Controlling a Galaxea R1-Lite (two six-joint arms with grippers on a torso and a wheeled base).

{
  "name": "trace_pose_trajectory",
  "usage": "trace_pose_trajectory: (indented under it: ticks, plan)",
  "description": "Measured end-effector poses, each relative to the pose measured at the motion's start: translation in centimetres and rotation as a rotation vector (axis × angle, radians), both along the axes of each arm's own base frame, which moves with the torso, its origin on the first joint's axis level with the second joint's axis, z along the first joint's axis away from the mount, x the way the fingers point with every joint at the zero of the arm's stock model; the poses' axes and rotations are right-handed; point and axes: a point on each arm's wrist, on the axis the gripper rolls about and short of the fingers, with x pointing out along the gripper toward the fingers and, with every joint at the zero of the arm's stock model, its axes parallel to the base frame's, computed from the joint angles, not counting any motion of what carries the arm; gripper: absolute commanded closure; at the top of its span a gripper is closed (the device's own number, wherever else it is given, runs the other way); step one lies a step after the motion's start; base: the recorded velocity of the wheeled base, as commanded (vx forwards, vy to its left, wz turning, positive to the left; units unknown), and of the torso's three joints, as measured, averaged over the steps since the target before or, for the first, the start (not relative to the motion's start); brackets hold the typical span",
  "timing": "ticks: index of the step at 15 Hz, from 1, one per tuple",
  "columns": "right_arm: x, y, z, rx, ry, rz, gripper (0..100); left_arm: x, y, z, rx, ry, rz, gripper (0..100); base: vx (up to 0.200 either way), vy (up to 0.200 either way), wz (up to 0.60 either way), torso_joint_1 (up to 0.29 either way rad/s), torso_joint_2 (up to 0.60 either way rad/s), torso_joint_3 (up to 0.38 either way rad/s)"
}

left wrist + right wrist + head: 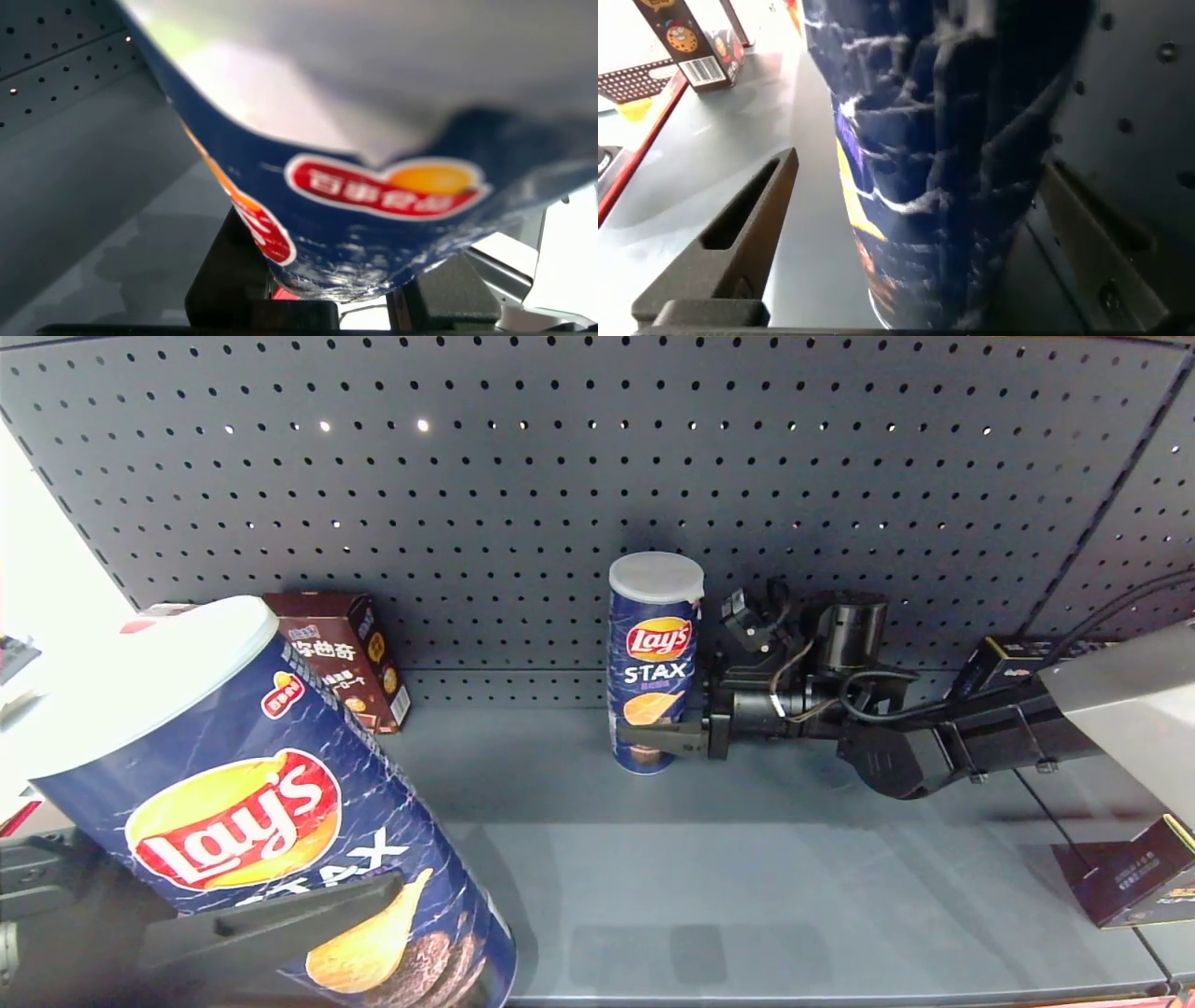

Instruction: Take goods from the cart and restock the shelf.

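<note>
A blue chips can with a white lid stands upright on the grey shelf, close to the pegboard back. My right gripper is open around its lower part; in the right wrist view the can stands between the fingers, with a gap on one side. A second, identical chips can is tilted at the lower left, above the shelf's front, and my left gripper is shut on it. In the left wrist view this can looms close above the dark fingers.
A brown cookie box leans at the back left, also in the right wrist view. A dark box lies at the front right, and another at the back right. Bare shelf lies between the two cans.
</note>
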Motion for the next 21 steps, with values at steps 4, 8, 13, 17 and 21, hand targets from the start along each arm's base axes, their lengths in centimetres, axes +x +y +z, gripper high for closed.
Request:
trace_pose_trajectory:
  ticks: [4,8,13,17,21]
  plan:
    - [0.2,0.5,-0.7,-0.005,0.009,-0.01,100,0.0,0.0,0.1,0.0,-0.001,0.0,100,0.0,0.0,0.0,0.0,0.0,0.0]
    - [0.1,0.5,-0.6,-0.006,0.008,-0.018,100,0.0,0.0,-0.1,0.001,0.002,0.0,100,0.0,0.0,0.0,0.0,0.0,0.0]
    - [-1.5,0.3,1.2,0.004,-0.013,-0.04,100,0.0,0.0,0.0,0.0,-0.001,-0.001,100,0.0,0.0,0.0,0.0,0.0,0.0]
    - [-5.6,0.1,2.0,0.011,-0.035,-0.077,100,0.0,0.0,0.1,-0.002,-0.004,-0.001,100,0.0,0.0,0.0,0.0,0.0,0.0]
    - [-10.3,-0.3,0.9,0.023,-0.052,-0.073,100,0.0,0.0,0.2,-0.003,-0.005,0.0,100,0.0,0.0,0.0,0.0,0.0,0.0]
